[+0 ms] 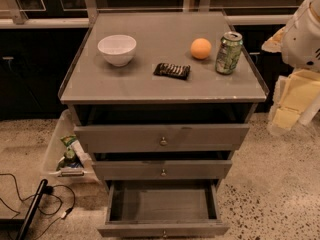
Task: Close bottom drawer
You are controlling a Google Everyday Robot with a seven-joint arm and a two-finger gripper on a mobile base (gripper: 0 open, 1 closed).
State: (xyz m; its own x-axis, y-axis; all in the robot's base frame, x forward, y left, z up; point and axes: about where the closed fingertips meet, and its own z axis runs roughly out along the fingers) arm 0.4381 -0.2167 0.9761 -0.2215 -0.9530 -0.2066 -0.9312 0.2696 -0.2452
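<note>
The bottom drawer (162, 229) is the lowest of three grey drawers in the cabinet (165, 89). It is pulled far out toward me, so its shallow grey box (162, 204) shows, with nothing in it. Its small round metal knob (164, 233) sits at the lower edge of the view. The middle drawer (162, 170) and the top drawer (162, 136) stand only slightly out. My gripper (292, 101), with pale yellow parts, hangs under the white arm (305, 34) at the right edge. It is higher than the cabinet top, just to the right of the cabinet, and touches nothing.
On the cabinet top stand a white bowl (117, 49), an orange (201, 48), a green soda can (228, 53) and a dark snack packet (171, 70). A white bin (57, 149) with bottles sits on the floor at the left. Cables and a black rod (32, 209) lie at the lower left.
</note>
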